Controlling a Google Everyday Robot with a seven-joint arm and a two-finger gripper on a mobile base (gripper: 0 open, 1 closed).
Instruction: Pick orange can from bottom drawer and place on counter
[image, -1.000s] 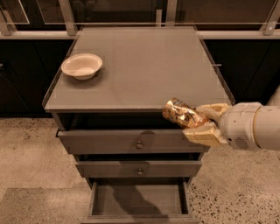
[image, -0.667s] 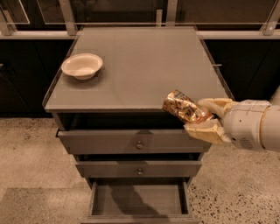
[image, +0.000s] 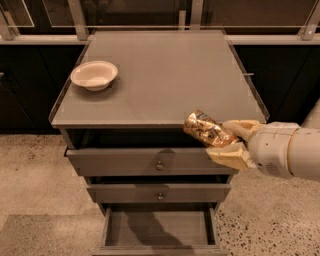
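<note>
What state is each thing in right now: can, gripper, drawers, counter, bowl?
orange can: held tilted in the gripper, in front of the counter's front edge, not yet set down.
gripper: shut on the orange can, beside the top drawer.
bottom drawer: pulled open, no can inside.
two knobbed drawers: shut or nearly so.
counter: bears only the bowl.
bowl: upright on the counter, apart from the can.

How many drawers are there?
3, stacked: knobbed grey top drawer, knobbed grey middle drawer, shallow open grey bottom drawer. The cream gripper holds the shiny orange can by the flat grey counter.
</note>
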